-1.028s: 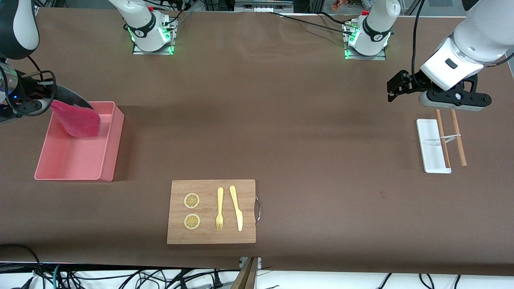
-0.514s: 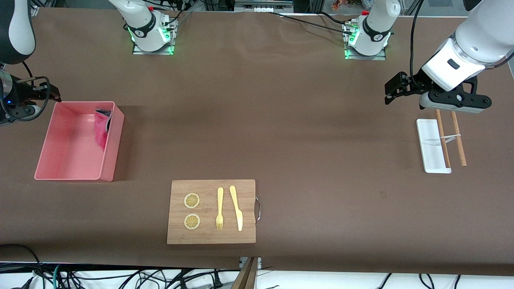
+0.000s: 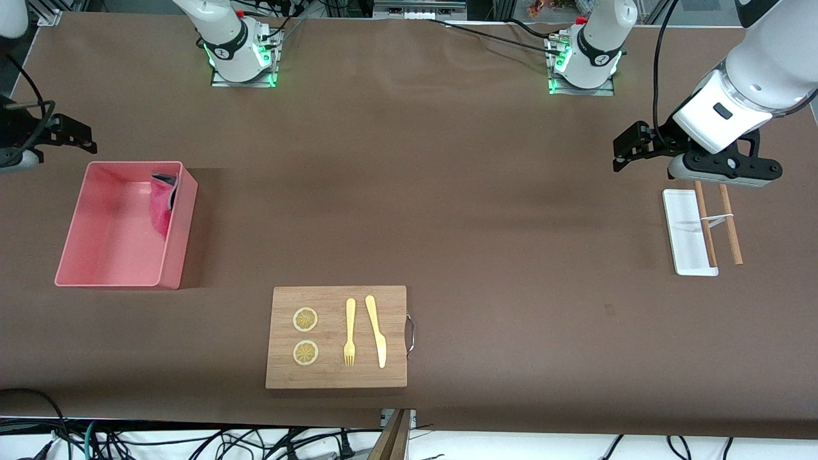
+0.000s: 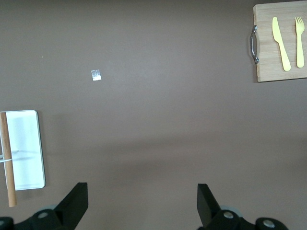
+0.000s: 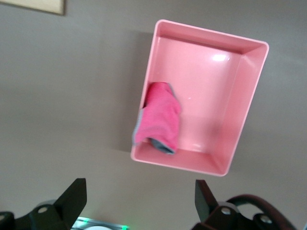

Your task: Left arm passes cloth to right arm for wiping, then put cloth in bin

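Note:
The pink bin (image 3: 108, 243) stands at the right arm's end of the table. Inside it the magenta cloth (image 3: 161, 207) lies crumpled against one wall, a grey corner showing; the right wrist view shows the cloth (image 5: 160, 120) in the bin (image 5: 211, 81) from above. My right gripper (image 3: 80, 135) hangs open and empty over bare table beside the bin's corner, its jaws wide apart in the wrist view (image 5: 139, 199). My left gripper (image 3: 629, 147) waits open and empty over the table at the left arm's end (image 4: 142, 201).
A wooden cutting board (image 3: 337, 337) with two lemon slices, a fork and a knife lies near the front camera. A small white tray (image 3: 687, 233) and a pair of joined wooden rods (image 3: 728, 220) rest below the left gripper.
My right gripper opened and let the cloth drop into the bin, then drew back off the bin toward the table's end. The left arm barely shifted.

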Available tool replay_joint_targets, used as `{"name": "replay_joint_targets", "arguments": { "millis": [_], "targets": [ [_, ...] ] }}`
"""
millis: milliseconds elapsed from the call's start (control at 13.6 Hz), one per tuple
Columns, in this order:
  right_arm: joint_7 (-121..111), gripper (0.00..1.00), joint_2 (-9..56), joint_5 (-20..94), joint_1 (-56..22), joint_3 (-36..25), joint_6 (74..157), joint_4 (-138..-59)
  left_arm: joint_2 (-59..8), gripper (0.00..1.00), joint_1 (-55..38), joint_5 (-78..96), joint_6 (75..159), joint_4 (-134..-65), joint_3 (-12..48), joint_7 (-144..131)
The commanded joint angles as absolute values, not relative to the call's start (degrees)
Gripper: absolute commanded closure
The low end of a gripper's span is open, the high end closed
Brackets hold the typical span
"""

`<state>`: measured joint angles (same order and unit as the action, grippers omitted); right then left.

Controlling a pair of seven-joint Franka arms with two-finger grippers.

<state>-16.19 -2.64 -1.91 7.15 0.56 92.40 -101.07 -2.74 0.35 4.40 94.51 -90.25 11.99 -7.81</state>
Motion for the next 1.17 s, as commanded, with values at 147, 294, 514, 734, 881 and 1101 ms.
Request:
{"name": "replay_joint_targets", "arguments": {
  "millis": [147,294,514,734,881,1101],
  "targets": [
    [-5.7,0.0,-8.0,3.4,7.5,2.7,86.3,-99.8,-3.6,0.0,0.5,5.3,94.7,-88.9,12.6,-8.0],
    [-3.3,0.0,-8.3,3.6,7.3,3.0,84.5,-98.5,-3.8,0.0,0.4,5.4,94.9,-88.9,12.6,-8.0],
    [-2.9,0.0,-7.9,3.4,6.9,3.9,81.1,-95.6,-3.7,0.0,0.7,4.8,94.9,-89.0,12.4,-8.1],
    [-2.6,0.0,-7.7,3.3,6.9,3.9,81.1,-95.0,-3.7,0.0,0.6,4.6,94.9,-88.9,12.6,-8.2],
    [-2.6,0.0,-7.7,2.9,6.9,4.7,81.5,-94.7,-3.8,0.0,0.7,4.7,94.9,-88.9,12.1,-8.0],
    [-2.6,0.0,-6.8,2.9,6.4,4.8,81.1,-93.0,-4.0,0.0,1.0,5.2,95.0,-88.9,12.1,-8.1]
  ]
}}
